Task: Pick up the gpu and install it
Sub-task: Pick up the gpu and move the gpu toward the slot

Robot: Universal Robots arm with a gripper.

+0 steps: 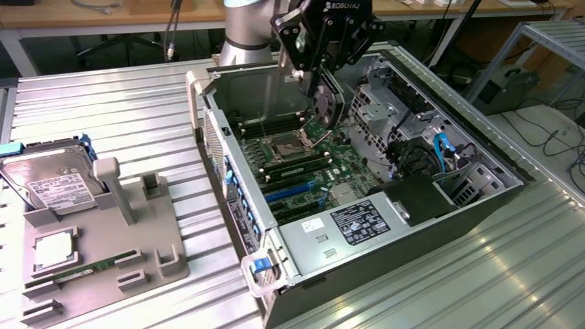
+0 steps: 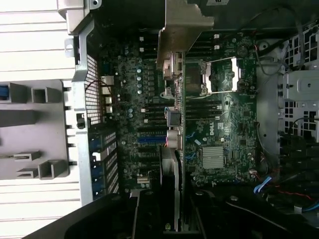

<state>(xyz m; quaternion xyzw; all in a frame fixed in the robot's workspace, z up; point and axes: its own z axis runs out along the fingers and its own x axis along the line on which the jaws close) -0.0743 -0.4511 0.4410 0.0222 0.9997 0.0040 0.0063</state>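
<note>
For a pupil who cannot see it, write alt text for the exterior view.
The robot's fingers hold the gpu over the motherboard in an open computer case. On the exterior view's left, a grey holder carries a hard drive and a memory stick.

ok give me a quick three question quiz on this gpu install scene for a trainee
1. Multiple choice: the gripper is shut on A a hard drive, B the gpu, C nothing.
2. True or false: the gpu lies flat on the ribbed table.
3. Short answer: what is the gpu held over?
Key: 1 B; 2 false; 3 the motherboard inside the open computer case.
</note>
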